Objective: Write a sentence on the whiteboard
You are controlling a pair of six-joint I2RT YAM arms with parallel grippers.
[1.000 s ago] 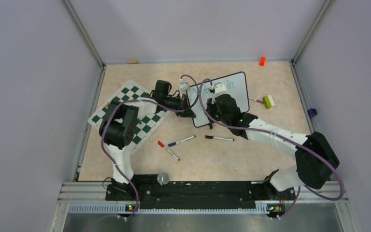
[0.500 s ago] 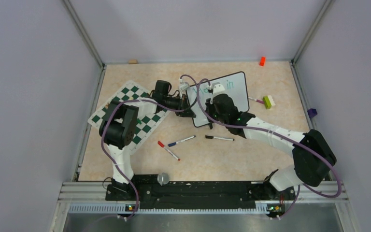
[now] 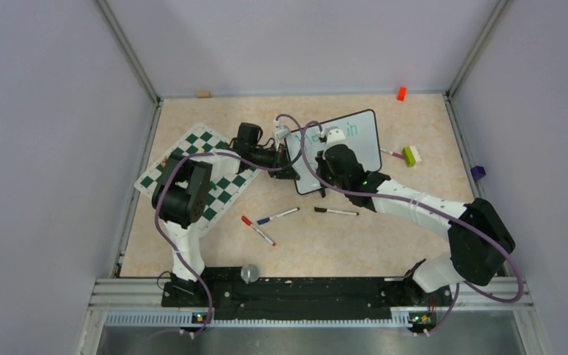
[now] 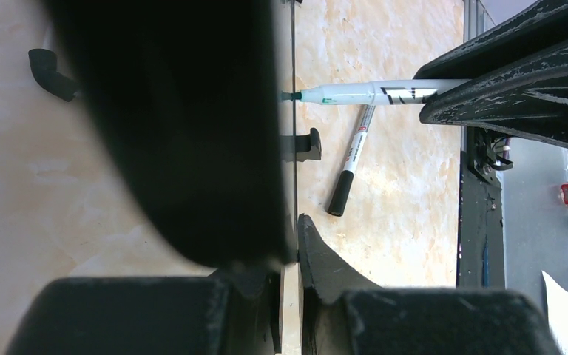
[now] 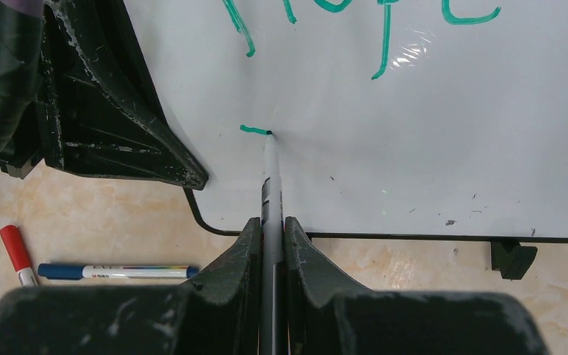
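Observation:
The whiteboard [image 3: 355, 144] stands tilted on the table at the back centre. My left gripper [image 3: 290, 168] is shut on its left edge, and the left wrist view shows the board edge-on [image 4: 289, 111] between the fingers [image 4: 325, 259]. My right gripper [image 5: 270, 225] is shut on a green marker [image 5: 270, 177]. Its tip touches the board [image 5: 429, 140] at the end of a short green stroke [image 5: 254, 130]. The sentence's green letters [image 5: 384, 22] run along the top, cut off by the frame. From the left wrist the marker [image 4: 362, 92] meets the board.
A green-and-white chessboard mat [image 3: 200, 174] lies to the left. Red [image 3: 257, 231], blue [image 3: 277, 216] and black [image 3: 336, 211] markers lie in front of the board. A green-and-white block [image 3: 411, 155], an orange block [image 3: 401, 93] and a purple piece [image 3: 478, 172] sit to the right.
My right arm's elbow has shifted a little to the left, and the marker has edged along the board. The left arm and the board have not moved.

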